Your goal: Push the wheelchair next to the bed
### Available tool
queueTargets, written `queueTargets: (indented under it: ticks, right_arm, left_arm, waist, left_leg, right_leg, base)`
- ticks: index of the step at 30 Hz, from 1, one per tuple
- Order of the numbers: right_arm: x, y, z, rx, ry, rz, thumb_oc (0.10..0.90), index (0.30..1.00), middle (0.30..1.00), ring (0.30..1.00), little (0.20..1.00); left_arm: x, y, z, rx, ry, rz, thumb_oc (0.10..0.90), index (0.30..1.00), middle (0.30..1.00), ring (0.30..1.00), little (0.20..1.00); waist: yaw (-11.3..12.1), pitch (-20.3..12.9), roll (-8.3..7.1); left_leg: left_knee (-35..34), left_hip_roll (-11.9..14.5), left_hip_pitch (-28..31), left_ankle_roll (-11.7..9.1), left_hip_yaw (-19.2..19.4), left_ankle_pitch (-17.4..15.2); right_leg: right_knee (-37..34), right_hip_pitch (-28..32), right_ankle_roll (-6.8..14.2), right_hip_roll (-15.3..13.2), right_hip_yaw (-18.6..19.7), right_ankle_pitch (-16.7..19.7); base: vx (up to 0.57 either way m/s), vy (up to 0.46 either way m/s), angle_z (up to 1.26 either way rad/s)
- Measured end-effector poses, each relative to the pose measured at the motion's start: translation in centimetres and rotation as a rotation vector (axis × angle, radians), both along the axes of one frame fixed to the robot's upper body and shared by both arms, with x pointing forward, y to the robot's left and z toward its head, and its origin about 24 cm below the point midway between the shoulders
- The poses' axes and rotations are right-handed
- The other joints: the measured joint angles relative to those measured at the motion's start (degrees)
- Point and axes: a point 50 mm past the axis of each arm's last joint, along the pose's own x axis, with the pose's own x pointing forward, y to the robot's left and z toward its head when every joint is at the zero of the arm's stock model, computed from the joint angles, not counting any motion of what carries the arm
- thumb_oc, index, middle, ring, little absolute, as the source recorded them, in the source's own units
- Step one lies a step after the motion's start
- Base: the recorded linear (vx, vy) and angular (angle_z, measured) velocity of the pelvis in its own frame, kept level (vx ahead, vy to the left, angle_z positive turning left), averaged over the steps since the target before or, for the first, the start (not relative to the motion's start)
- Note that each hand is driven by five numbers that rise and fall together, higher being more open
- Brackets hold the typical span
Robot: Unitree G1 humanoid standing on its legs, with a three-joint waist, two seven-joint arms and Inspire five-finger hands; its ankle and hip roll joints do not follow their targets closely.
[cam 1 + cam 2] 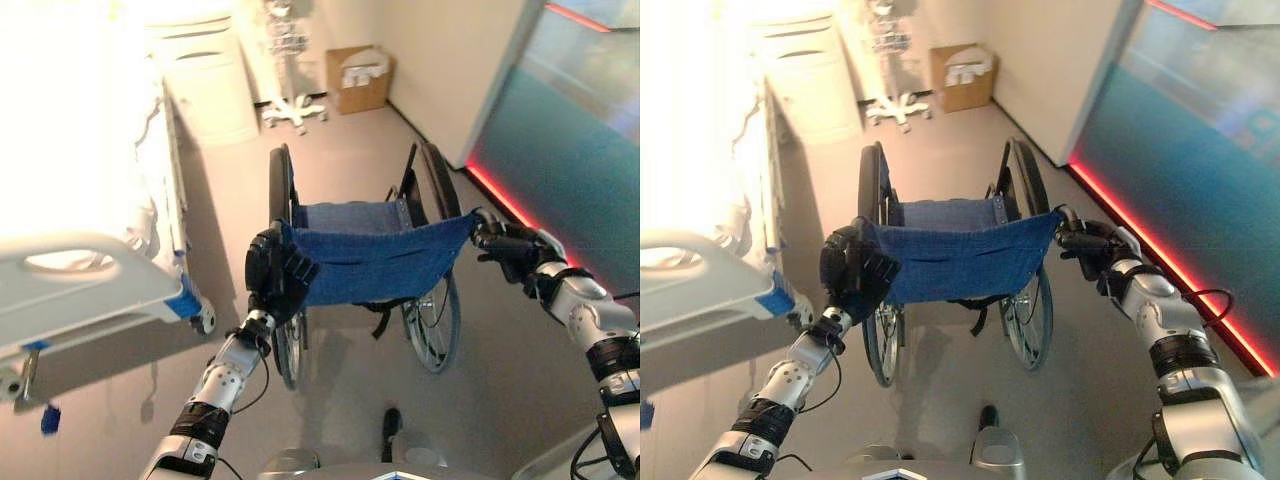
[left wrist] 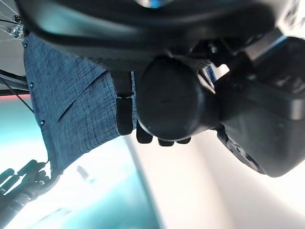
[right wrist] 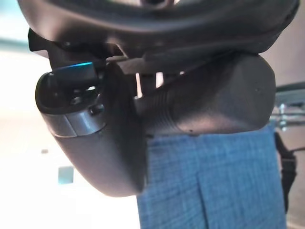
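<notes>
**The floor and what stands on it**

You have a pale, smooth floor (image 1: 350, 150) carrying everything here. The wheelchair (image 1: 365, 255) stands on it near the middle, wheels down. To your left the bed (image 1: 90, 270) rests on its casters, close beside the wheelchair. At the far wall you see a white cabinet (image 1: 210, 85), a wheeled IV stand base (image 1: 295, 110) and a cardboard box (image 1: 358, 80), set apart from one another.

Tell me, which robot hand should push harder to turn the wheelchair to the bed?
Probably the right hand. The bed lies on the robot's left, so pushing the wheelchair from its far side should swing it that way. The left hand is shut on the other handle and can steady it.
</notes>
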Motion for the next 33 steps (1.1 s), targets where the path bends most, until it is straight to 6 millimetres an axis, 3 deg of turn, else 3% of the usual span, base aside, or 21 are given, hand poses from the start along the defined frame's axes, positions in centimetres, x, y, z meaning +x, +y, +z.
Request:
queueTargets:
  ticks: [2,4,5,7,9,13,15,17,21,23,24,25,26,27,29,31,33]
  right_arm:
    - [0.5,0.5,0.3,-0.001,0.005,0.006,0.4,0.3,0.3,0.3,0.3]
    - [1.0,1.1,0.3,-0.012,0.008,0.022,0.4,0.3,0.3,0.3,0.3]
    - [1.0,1.5,-0.1,-0.011,0.018,0.027,0.4,0.3,0.3,0.3,0.3]
    - [0.7,2.2,-1.1,0.007,0.028,0.035,0.4,0.3,0.3,0.3,0.3]
    - [0.7,2.5,-1.1,0.006,0.024,0.046,0.4,0.3,0.3,0.3,0.3]
    - [0.8,2.5,-0.9,-0.001,0.018,0.04,0.4,0.3,0.3,0.3,0.3]
    - [0.7,2.4,-1.0,-0.007,0.021,0.036,0.4,0.3,0.3,0.3,0.3]
    - [0.4,2.0,-1.2,-0.011,0.025,0.027,0.4,0.3,0.3,0.3,0.3]
    - [-0.2,1.6,-1.9,-0.012,0.047,0.021,0.4,0.3,0.3,0.3,0.3]
    - [-0.6,1.9,-2.6,0.003,0.066,0.024,0.4,0.3,0.3,0.3,0.3]
    - [-0.9,1.8,-3.2,0.011,0.079,0.018,0.4,0.3,0.3,0.3,0.3]
    - [-0.9,1.8,-3.3,0.01,0.083,0.016,0.4,0.3,0.3,0.3,0.3]
    - [-1.3,1.8,-3.9,0.013,0.097,0.009,0.4,0.3,0.3,0.3,0.3]
    - [-1.9,1.4,-4.3,0.019,0.1,-0.007,0.4,0.3,0.3,0.3,0.3]
    - [-2.9,0.9,-4.7,0.022,0.102,-0.021,0.4,0.3,0.3,0.3,0.3]
    - [-3.5,0.9,-5.2,0.022,0.108,-0.021,0.4,0.3,0.3,0.3,0.3]
    - [-3.5,1.3,-5.5,0.037,0.105,-0.026,0.4,0.3,0.3,0.3,0.3]
  left_arm:
    - [-0.1,0.3,-0.1,0.003,0.009,0.019,0.4,0.3,0.3,0.3,0.3]
    - [-0.5,0.8,-0.4,0.002,0.02,0.041,0.4,0.3,0.3,0.3,0.3]
    - [-0.7,1.0,-0.6,0.005,0.027,0.048,0.4,0.3,0.3,0.3,0.3]
    - [-1.4,1.5,-1.0,0.021,0.038,0.058,0.4,0.3,0.3,0.3,0.3]
    - [-1.9,1.8,-1.0,0.023,0.036,0.064,0.4,0.3,0.3,0.3,0.3]
    - [-2.1,1.7,-0.4,0.026,0.019,0.068,0.4,0.3,0.3,0.3,0.3]
    - [-2.1,1.6,-0.2,0.031,0.02,0.067,0.4,0.3,0.3,0.3,0.3]
    - [-2.1,1.4,-0.2,0.034,0.026,0.058,0.4,0.3,0.3,0.3,0.3]
    - [-2.6,1.4,-0.2,0.044,0.047,0.049,0.4,0.3,0.3,0.3,0.3]
    - [-2.8,1.5,-0.4,0.045,0.059,0.048,0.4,0.3,0.3,0.3,0.3]
    - [-2.9,1.4,-0.6,0.042,0.071,0.046,0.4,0.3,0.3,0.3,0.3]
    - [-2.9,1.3,-0.7,0.038,0.076,0.047,0.4,0.3,0.3,0.3,0.3]
    - [-3.0,1.2,-1.0,0.046,0.09,0.042,0.4,0.3,0.3,0.3,0.3]
    - [-2.9,1.1,-0.9,0.054,0.091,0.029,0.4,0.3,0.3,0.3,0.3]
    - [-3.0,0.7,-1.2,0.065,0.109,0.007,0.4,0.3,0.3,0.3,0.3]
    - [-3.1,0.9,-1.3,0.082,0.109,0.0,0.4,0.3,0.3,0.3,0.3]
    - [-2.7,1.1,-1.1,0.099,0.1,-0.004,0.4,0.3,0.3,0.3,0.3]
  waist:
    - [2.84,0.03,-0.05]
    - [3.35,0.13,-0.07]
    - [4.03,0.29,-0.62]
    - [4.67,0.42,-2.35]
    - [4.72,0.46,-3.31]
    - [5.04,0.4,-3.38]
    - [5.56,0.37,-2.99]
    - [6.21,0.16,-1.3]
    - [8.6,-2.1,-0.31]
    - [9.58,-3.8,-1.7]
    - [9.62,-4.77,-2.63]
    - [9.4,-4.88,-2.23]
    - [8.91,-5.32,-1.41]
    - [8.88,-5.23,-2.17]
    - [7.98,-5.31,-1.99]
    - [6.56,-5.22,-1.42]
    - [5.73,-4.98,-1.31]
  left_leg:
    - [4.51,1.61,-1.55,-1.51,1.81,0.94]
    - [14.48,2.75,-5.8,-3.22,2.81,2.21]
    - [23.05,3.13,-9.47,-3.38,4.23,5.09]
    - [30.39,3.69,-14.71,-4.53,7.15,8.92]
    - [28.62,3.13,-15.87,-4.43,10.24,8.88]
    - [12.31,0.87,-16.24,-4.55,20.04,8.8]
    - [3.01,-0.44,-16.5,-4.28,24.24,9.15]
    - [-6.83,0.06,-17.72,-4.24,29.79,9.59]
    - [-6.43,-0.49,-20.25,-2.28,27.81,10.66]
    - [-2.94,-2.09,-19.42,1.56,28.96,11.93]
    - [-4.86,-3.93,-17.19,4.24,29.12,13.47]
    - [-6.17,-4.25,-15.99,6.51,28.39,14.16]
    - [-8.09,-4.37,-13.37,11.07,27.91,15.66]
    - [-7.22,-5.44,-11.99,12.73,27.27,14.89]
    - [-6.1,-7.88,-9.92,13.37,21.68,11.78]
    - [-7.64,-8.08,-6.9,12.93,19.2,12.23]
    - [-8.56,-8.05,-4.94,12.36,14.61,11.6]
  right_leg:
    - [0.91,0.25,-2.32,1.46,-0.57,-1.54]
    - [1.63,1.51,-4.04,2.73,-2.09,-3.94]
    - [1.64,2.97,-5.44,3.26,-3.08,-5.04]
    - [0.47,5.48,-6.53,3.19,-4.84,-6.81]
    - [-0.59,6.92,-7.06,3.38,-5.75,-7.14]
    - [-5.81,10.92,-7.3,6.48,-5.57,-7.47]
    - [-7.89,13.17,-7.17,7.73,-5.49,-7.61]
    - [-9.73,16.5,-7.15,9.95,-5.94,-9.08]
    - [-5.67,17.28,-6.33,10.6,-4.01,-14.44]
    - [-2.97,17.89,-5.09,8.39,-4.48,-17.65]
    - [1.4,17.89,-2.81,6.89,-4.96,-19.81]
    - [6.67,16.62,-0.53,6.13,-5.9,-21.23]
    - [19.65,12.68,1.1,3.89,-8.23,-21.19]
    - [34.89,8.04,3.3,-0.57,-9.66,-19.73]
    - [48.97,3.08,3.89,-5.98,-8.95,-19.14]
    - [49.07,0.27,3.91,-8.23,-8.33,-19.12]
    - [42.34,-2.67,3.29,-9.03,-7.9,-19.42]
  base:
    - [0.21,-0.427,-0.01]
    - [0.24,-0.431,0.28]
    - [0.25,-0.328,0.22]
    - [0.31,-0.245,0.36]
    - [0.32,-0.137,0.32]
    - [0.46,-0.068,0.29]
    - [0.51,-0.044,0.1]
    - [0.52,-0.055,0.04]
    - [0.38,0.012,-0.31]
    - [0.4,0.099,-0.15]
    - [0.36,0.109,0.03]
    - [0.35,0.105,0.21]
    - [0.47,0.063,0.24]
    - [0.44,0.042,0.3]
    - [0.3,-0.025,0.45]
    - [0.27,-0.145,0.52]
    - [0.28,-0.293,0.25]
